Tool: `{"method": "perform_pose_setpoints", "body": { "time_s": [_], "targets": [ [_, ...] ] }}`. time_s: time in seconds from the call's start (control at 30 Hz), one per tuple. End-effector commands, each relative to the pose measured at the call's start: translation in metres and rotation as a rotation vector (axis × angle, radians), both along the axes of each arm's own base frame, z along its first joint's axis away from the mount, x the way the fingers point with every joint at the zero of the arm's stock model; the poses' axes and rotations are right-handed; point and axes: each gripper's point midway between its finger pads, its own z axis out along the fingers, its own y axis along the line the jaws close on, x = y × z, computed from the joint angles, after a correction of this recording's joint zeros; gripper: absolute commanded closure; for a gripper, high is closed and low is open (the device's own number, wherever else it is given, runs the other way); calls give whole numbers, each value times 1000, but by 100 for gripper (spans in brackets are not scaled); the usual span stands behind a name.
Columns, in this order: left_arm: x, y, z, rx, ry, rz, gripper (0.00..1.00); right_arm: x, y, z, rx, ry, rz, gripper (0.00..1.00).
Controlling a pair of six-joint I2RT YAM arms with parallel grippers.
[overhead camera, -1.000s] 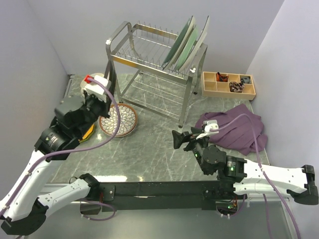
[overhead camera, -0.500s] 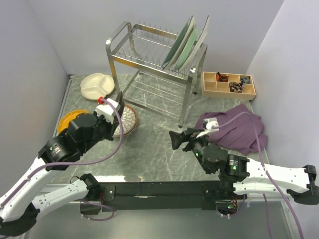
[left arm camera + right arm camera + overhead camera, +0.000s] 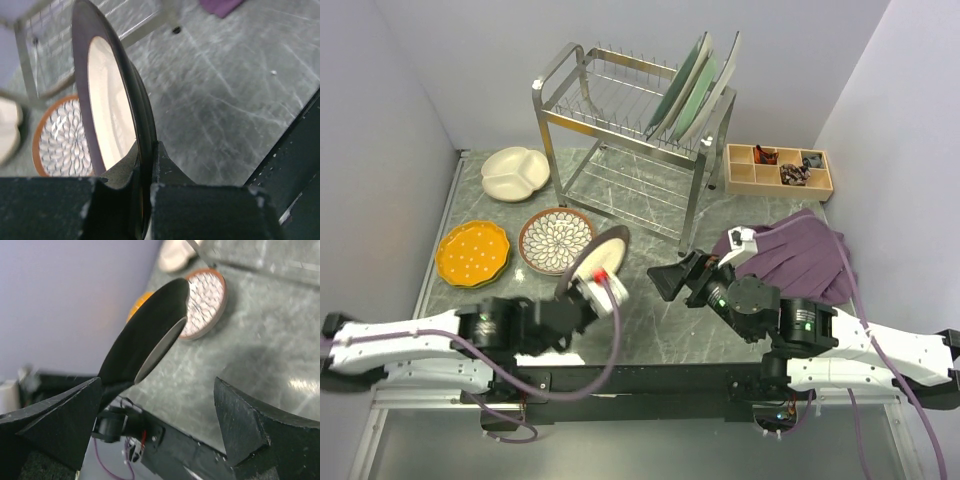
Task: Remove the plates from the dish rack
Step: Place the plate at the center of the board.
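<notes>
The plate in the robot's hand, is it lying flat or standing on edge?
On edge, not flat. The left gripper pinches the dark-rimmed plate by its rim, up off the table.

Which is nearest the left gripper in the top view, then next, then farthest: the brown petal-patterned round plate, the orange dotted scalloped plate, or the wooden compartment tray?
From the left gripper, which holds the dark-rimmed cream plate:
1. Brown petal-patterned round plate, just behind it.
2. Orange dotted scalloped plate, farther out left.
3. Wooden compartment tray, far back right.
</notes>
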Motion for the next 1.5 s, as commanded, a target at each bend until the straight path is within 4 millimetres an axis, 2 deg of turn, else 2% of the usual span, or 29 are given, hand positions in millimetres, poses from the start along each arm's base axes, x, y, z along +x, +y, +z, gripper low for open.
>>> {"method": "perform_pose_setpoints", "body": {
  "time_s": [0.0, 0.07, 0.17, 0.33, 0.43, 0.6, 0.73, 0.8, 0.9, 0.97, 1.13, 1.23, 1.27, 1.3, 1.33, 1.37, 1.47],
  "targets": [
    [-2, -21, 60, -146, -265, 111, 99, -3, -4, -17, 63, 108, -4, 2],
    [-14, -30, 48, -83, -315, 102, 99, -3, -4, -22, 72, 129, 7, 3],
    [-18, -39, 34, -27, -341, 100, 99, -4, -2, -29, 92, 163, 41, 4],
    [-17, -43, 19, 22, -370, 106, 99, -4, 2, -33, 164, 184, 70, 6],
    [-17, -42, 10, 48, -379, 105, 99, 0, 5, -47, 165, 200, 65, 7],
    [-17, -48, -7, 141, -401, 102, 99, 4, 12, -55, 162, 208, 67, 9],
    [-16, -49, -13, 167, -409, 105, 99, 9, 1, -63, 138, 212, 12, 10],
    [-16, -47, -14, 166, -415, 110, 99, 14, -17, -67, 109, 205, -55, 10],
    [-15, -45, -18, 176, -423, 107, 99, 18, -37, -61, 89, 175, -119, 10],
    [-15, -47, -19, 182, -427, 105, 99, 17, -42, -52, 100, 153, -122, 10],
    [-16, -57, -23, 222, -443, 101, 99, 11, -27, -28, 131, 74, -15, 10],
    [-16, -64, -28, 262, -466, 99, 99, 15, -21, -26, 81, 78, -18, 10],
    [-16, -66, -30, 285, -478, 95, 99, 18, -18, -39, 24, 109, -31, 10],
    [-16, -67, -31, 301, -484, 100, 99, 19, -16, -35, 12, 119, -39, 11],
    [-16, -71, -32, 319, -490, 101, 99, 21, -16, -40, -20, 133, -53, 12],
    [-16, -71, -32, 332, -494, 104, 99, 23, -13, -59, -99, 171, -60, 12],
    [-15, -74, -29, 343, -512, 123, 99, 32, -15, -73, -171, 192, -113, 13]
  ]
}}
